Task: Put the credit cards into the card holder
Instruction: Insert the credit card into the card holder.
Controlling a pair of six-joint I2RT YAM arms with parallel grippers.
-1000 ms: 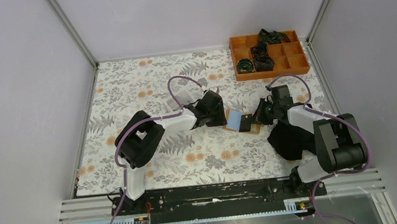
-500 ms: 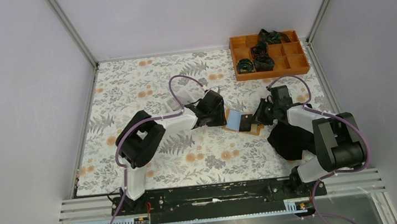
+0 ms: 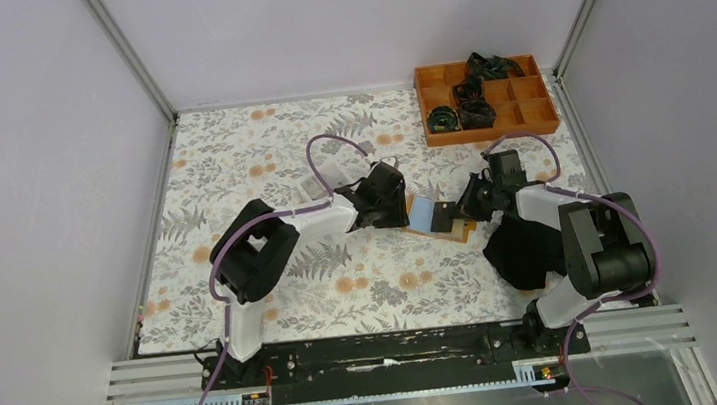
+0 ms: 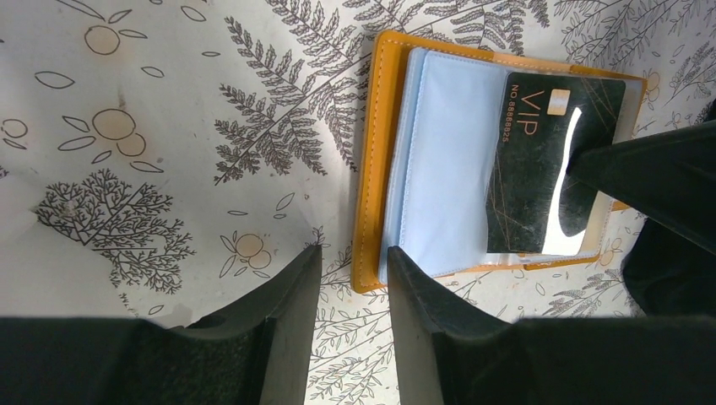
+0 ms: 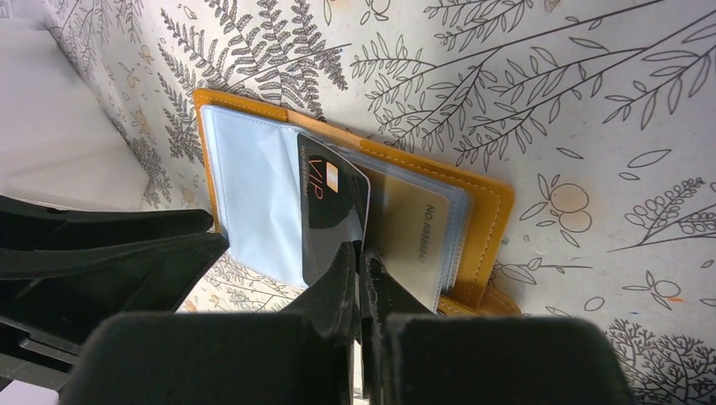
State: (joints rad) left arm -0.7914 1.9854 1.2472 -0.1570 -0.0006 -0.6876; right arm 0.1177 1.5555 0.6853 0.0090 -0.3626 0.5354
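Note:
The orange-tan card holder (image 3: 458,231) lies open on the floral table, pale blue lining up. It also shows in the left wrist view (image 4: 378,169) and the right wrist view (image 5: 483,221). My right gripper (image 5: 361,253) is shut on a black VIP card (image 5: 331,201), whose far end lies over the pale sleeve (image 4: 447,169). A pale card (image 5: 409,232) sits in a clear sleeve beside it. My left gripper (image 4: 353,257) is narrowly open, its fingers straddling the holder's near left corner, one finger over the lining. From above, the grippers (image 3: 397,208) (image 3: 466,209) face each other across the holder.
A black cloth (image 3: 525,250) lies under my right arm. A large orange compartment tray (image 3: 537,125) with dark items stands at the back right. A white box (image 3: 327,178) sits behind my left gripper and shows in the right wrist view (image 5: 59,126).
My right gripper has shifted slightly back and left with the black card. The holder has shifted slightly with it. The left arm has barely moved.

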